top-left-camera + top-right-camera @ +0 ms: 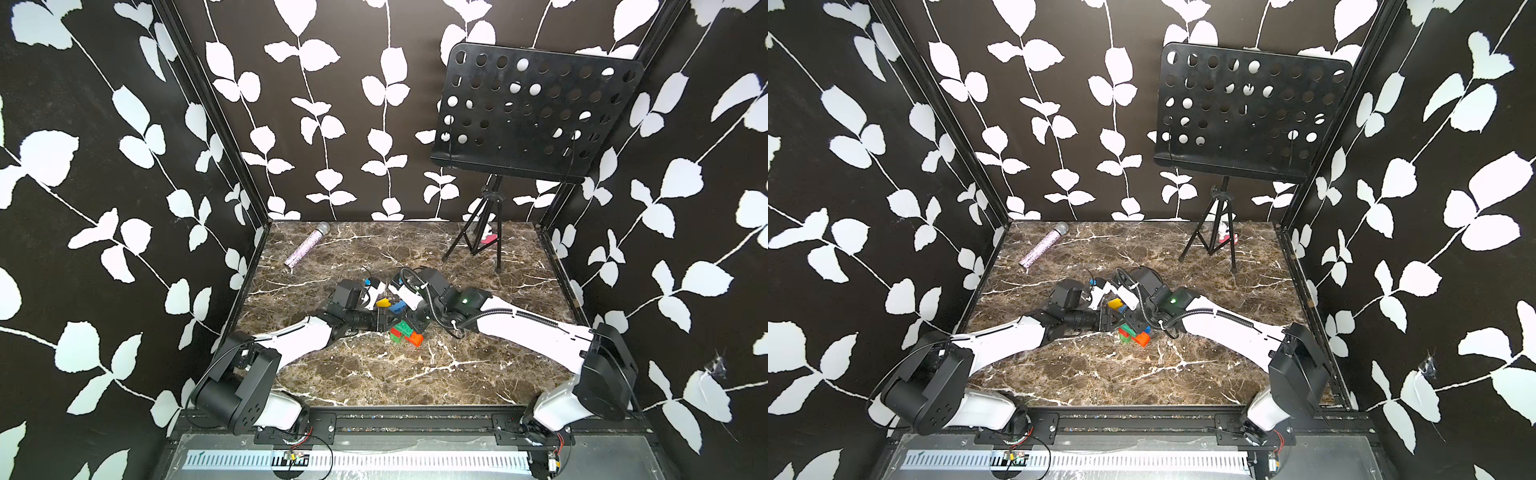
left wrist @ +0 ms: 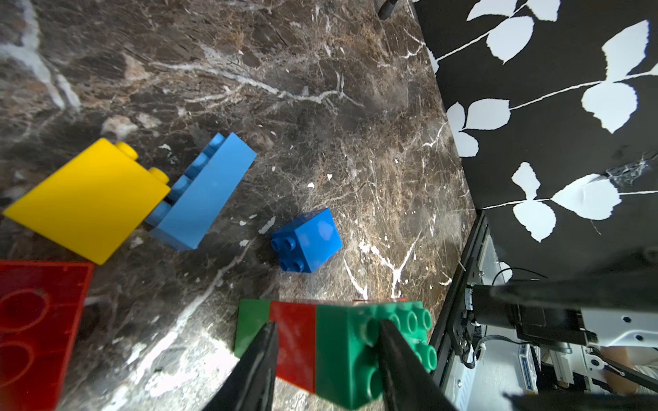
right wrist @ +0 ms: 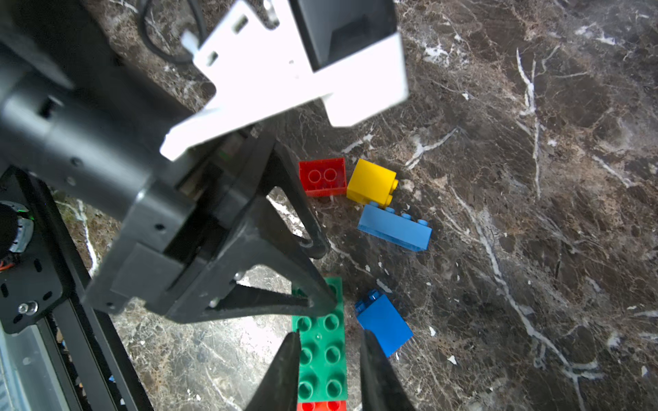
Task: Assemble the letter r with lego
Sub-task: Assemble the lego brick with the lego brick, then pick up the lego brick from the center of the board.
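The lego stack of a light green [image 2: 251,327], a red [image 2: 295,341] and a long dark green brick [image 3: 322,341] stands mid-table, with an orange brick [image 1: 414,340] at its end. My left gripper [image 2: 327,338] is open, its fingertips [image 3: 327,306] over the dark green brick's far end. My right gripper [image 3: 331,341] straddles that brick's middle. One finger lies against its edge and a narrow gap shows at the other. Loose beside the stack lie a blue [image 3: 384,323], a light blue [image 3: 395,227], a yellow [image 3: 372,182] and a second red brick [image 3: 322,177].
A glittery microphone [image 1: 306,245] lies at the back left. A black music stand [image 1: 536,112] rises on a tripod [image 1: 478,245] at the back right, a small red object [image 1: 490,239] between its legs. Patterned walls enclose the marble table [image 1: 374,374] on three sides.
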{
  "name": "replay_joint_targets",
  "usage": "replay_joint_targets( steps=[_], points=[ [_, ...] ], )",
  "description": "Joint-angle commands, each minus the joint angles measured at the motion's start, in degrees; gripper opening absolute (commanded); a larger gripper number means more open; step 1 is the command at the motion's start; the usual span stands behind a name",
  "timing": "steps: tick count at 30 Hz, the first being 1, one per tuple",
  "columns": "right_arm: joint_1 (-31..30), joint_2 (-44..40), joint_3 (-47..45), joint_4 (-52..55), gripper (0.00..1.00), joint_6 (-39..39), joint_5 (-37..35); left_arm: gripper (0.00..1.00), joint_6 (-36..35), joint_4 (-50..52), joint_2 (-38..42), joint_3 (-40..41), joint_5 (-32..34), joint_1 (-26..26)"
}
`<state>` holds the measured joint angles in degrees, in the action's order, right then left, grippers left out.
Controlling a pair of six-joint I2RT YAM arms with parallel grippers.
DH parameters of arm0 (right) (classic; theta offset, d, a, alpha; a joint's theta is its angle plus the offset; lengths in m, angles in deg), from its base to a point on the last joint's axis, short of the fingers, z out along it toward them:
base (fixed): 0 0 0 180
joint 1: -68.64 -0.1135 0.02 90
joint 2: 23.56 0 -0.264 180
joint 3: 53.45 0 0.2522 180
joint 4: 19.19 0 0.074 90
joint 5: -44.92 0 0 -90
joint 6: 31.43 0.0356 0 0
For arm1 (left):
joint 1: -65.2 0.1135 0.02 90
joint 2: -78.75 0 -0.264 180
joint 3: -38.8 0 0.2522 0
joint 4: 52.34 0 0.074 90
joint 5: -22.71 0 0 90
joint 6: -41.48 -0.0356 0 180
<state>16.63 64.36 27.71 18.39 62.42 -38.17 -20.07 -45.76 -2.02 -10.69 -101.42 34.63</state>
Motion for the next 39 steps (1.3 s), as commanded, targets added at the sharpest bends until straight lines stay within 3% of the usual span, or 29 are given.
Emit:
replay_joint_targets(
  steps=[1,9,18,28,32,39],
  points=[
    [0.2,-2.5,-0.9,-1.7,0.28,-0.1,1.1,0.47,-1.1,7.5,0.9,0.5,4.8,-0.1],
    [0.2,-2.5,-2.0,-2.9,0.27,0.1,1.7,0.52,-0.3,9.9,8.1,1.4,8.3,-0.1],
    [0.2,-1.3,-1.8,-3.4,0.25,0.3,3.2,0.59,-0.2,8.5,7.9,0.2,9.0,-0.1],
    [0.1,1.4,-0.7,-4.3,0.17,-0.4,5.3,0.71,3.0,7.5,25.9,2.8,29.5,1.1],
    [0.0,2.4,-0.4,-5.0,0.15,-0.4,5.4,0.72,2.7,8.7,29.6,2.9,31.6,1.6],
    [0.1,0.1,-2.7,-5.6,0.14,0.6,3.2,0.72,3.2,9.9,28.6,4.4,31.1,1.8]
  ],
)
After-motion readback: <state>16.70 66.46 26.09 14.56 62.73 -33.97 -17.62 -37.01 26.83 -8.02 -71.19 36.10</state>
